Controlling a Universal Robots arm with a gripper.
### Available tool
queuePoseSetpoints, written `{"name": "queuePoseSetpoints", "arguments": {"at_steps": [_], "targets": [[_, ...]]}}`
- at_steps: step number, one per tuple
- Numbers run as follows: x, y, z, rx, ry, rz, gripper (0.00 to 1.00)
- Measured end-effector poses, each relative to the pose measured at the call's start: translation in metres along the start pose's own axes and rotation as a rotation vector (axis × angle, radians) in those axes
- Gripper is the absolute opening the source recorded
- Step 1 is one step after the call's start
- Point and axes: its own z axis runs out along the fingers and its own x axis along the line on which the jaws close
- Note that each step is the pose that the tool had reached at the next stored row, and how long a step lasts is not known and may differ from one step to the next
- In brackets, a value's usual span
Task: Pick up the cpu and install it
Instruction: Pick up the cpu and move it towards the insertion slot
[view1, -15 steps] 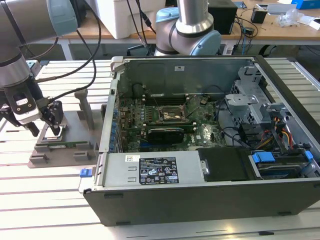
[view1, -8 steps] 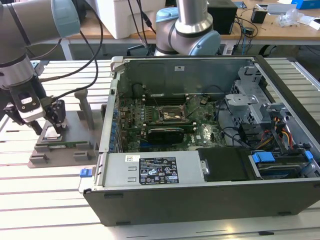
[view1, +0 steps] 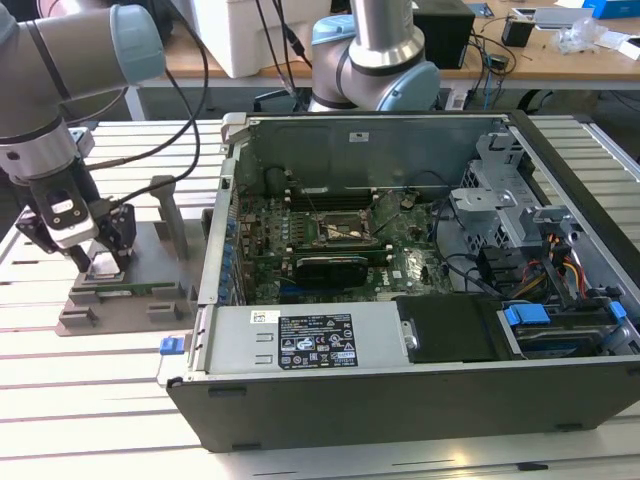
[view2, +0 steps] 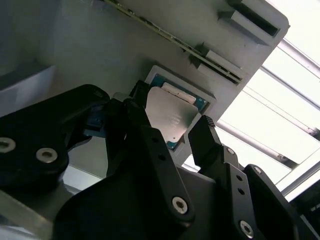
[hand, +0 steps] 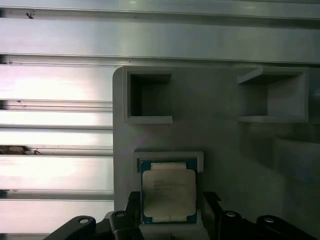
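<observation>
The cpu is a flat square chip with a silvery top, lying in a shallow recess of a grey holder block. In the second wrist view the cpu sits between my two black fingers. My gripper is open just above it, one finger on each side of the chip, neither pressing on it. In the exterior view my gripper hangs low over the holder block at the exterior view's left, beside the open computer case. The motherboard's socket lies inside the case.
A long green memory stick lies in a slot of the holder block. Two upright grey posts stand on the block behind my gripper. A second arm's base stands behind the case. Drive cages and cables fill the case's right side.
</observation>
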Motion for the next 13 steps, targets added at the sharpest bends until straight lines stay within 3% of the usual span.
{"name": "queuePoseSetpoints", "arguments": {"at_steps": [3, 6, 13], "targets": [[0.0, 0.0015, 0.002, -0.0001, 0.0001, 0.0, 0.6], [0.0005, 0.0023, 0.0024, -0.0078, 0.0, 0.002, 0.6], [0.001, 0.0025, 0.0065, -0.0086, 0.0002, 0.002, 0.6]]}}
